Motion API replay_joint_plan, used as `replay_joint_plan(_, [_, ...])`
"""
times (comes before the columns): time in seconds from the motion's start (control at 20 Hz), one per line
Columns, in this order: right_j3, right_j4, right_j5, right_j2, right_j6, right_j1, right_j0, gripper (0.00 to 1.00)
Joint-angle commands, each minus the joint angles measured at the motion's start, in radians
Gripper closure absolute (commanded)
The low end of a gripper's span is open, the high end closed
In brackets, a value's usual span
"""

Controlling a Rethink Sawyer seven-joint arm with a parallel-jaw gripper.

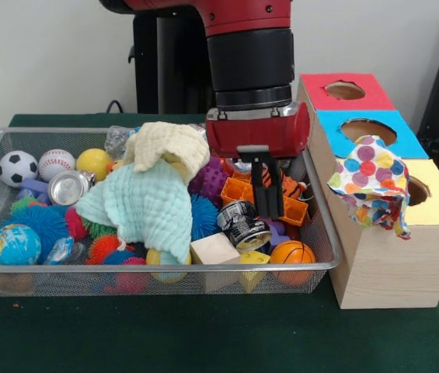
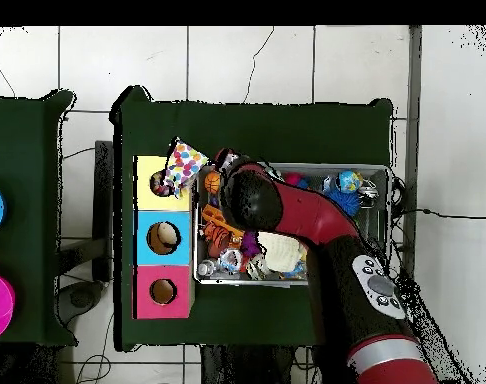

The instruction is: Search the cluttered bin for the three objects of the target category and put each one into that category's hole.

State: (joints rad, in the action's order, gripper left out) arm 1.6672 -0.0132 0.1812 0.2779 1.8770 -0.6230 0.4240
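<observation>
One polka-dot cloth (image 1: 371, 183) is draped over the yellow hole (image 1: 417, 190) of the wooden sorting box (image 1: 394, 268), not fully in. Cream cloth (image 1: 168, 148) and mint muslin cloth (image 1: 145, 206) remain in the wire mesh bin (image 1: 157, 268). Gripper (image 1: 267, 210) hangs over the bin's right end, jaws clenched, empty.

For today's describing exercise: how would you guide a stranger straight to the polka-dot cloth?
Start at the wooden box with three coloured tops, right of the wire bin. The polka-dot cloth hangs from the yellow section's hole. It alone has multicoloured spots; the bin's cloths are plain.
</observation>
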Motion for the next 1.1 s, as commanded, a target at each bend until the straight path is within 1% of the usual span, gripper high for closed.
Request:
replay_joint_plan(0.05, [0.005,0.039,0.036,0.127,0.025,0.029,0.032,1.0])
replay_joint_plan(0.2, [0.007,0.038,0.041,0.142,0.024,0.029,0.041,1.0])
replay_joint_plan(0.3, [-0.005,0.039,0.055,0.154,0.013,0.03,0.05,1.0])
replay_joint_plan(0.5, [-0.056,0.06,0.076,0.159,-0.03,0.04,0.058,1.0])
replay_joint_plan(0.7, [-0.082,0.08,0.077,0.146,-0.046,0.039,0.058,1.0])
replay_joint_plan(1.1, [-0.117,0.106,0.065,0.162,-0.031,0.046,0.058,1.0])
